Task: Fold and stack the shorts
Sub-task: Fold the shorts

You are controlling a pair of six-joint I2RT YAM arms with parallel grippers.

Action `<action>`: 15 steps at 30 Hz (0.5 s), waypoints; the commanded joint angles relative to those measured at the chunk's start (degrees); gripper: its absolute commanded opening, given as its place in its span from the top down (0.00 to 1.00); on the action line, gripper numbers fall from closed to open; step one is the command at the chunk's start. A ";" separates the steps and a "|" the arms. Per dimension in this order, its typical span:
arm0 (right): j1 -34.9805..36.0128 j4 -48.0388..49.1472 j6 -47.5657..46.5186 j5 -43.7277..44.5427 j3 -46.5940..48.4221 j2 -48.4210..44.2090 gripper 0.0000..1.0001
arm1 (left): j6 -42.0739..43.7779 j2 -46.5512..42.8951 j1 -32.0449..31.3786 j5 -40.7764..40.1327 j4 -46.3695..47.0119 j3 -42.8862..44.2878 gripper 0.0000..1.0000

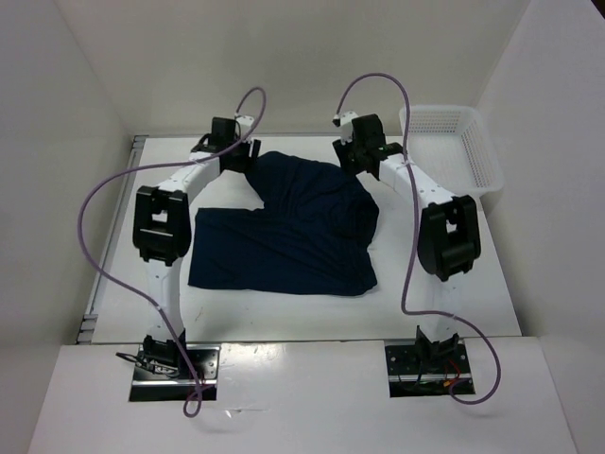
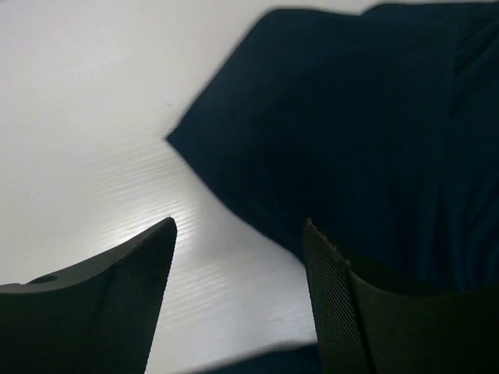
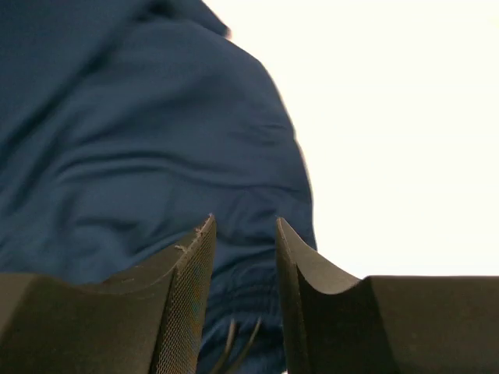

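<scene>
White table [image 1: 302, 317], half-folded navy shorts [image 1: 284, 236]

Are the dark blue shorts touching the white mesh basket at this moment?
Apart. The top view shows it: the shorts lie mid-table, the basket stands at the far right, with bare table and the right arm between them.
</scene>
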 commanded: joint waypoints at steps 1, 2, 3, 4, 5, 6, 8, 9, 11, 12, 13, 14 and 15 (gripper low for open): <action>-3.43 3.03 7.67 2.75 5.03 5.09 0.58 | 0.21 5.75 -3.57 0.45 1.83 2.33 0.26; -3.45 3.03 7.68 2.75 5.56 5.97 0.58 | 0.21 7.07 -4.97 -2.96 2.45 3.12 0.26; -4.05 3.03 7.68 2.75 6.08 7.28 0.58 | 0.21 9.52 -4.98 -4.30 2.45 4.87 0.26; -4.06 3.03 7.68 2.75 6.09 7.82 0.56 | 0.21 10.59 -5.76 -6.57 2.45 5.58 0.26; -4.06 3.03 7.68 2.75 6.09 8.52 0.54 | 0.21 12.16 -5.77 -7.55 2.45 5.59 0.26; -4.06 3.03 7.68 2.75 5.57 8.53 0.53 | 0.21 12.70 -5.77 -8.26 2.45 6.20 0.26; -4.06 3.03 7.68 2.75 4.86 8.53 0.48 | 0.21 13.49 -6.30 -9.49 2.98 5.07 0.26; -4.06 3.03 7.68 3.44 3.90 9.05 0.47 | 0.21 13.50 -6.30 -10.19 2.98 4.28 0.28; -4.58 3.56 7.68 3.45 3.01 9.58 0.43 | 0.21 13.50 -6.30 -10.20 3.60 2.00 0.39; -4.59 3.56 7.68 3.45 2.32 10.10 0.41 | 0.21 14.02 -6.30 -10.20 3.60 1.98 0.46; -4.59 3.56 7.68 3.45 1.79 10.11 0.38 | 0.21 14.02 -6.91 -10.20 3.60 1.20 0.54; -4.59 3.56 7.15 3.45 1.78 10.80 0.30 | 0.21 14.02 -6.91 -10.20 2.99 1.19 0.74; -4.59 3.56 7.15 3.45 1.78 11.51 0.27 | 0.21 14.02 -6.91 -10.20 2.37 -0.55 0.84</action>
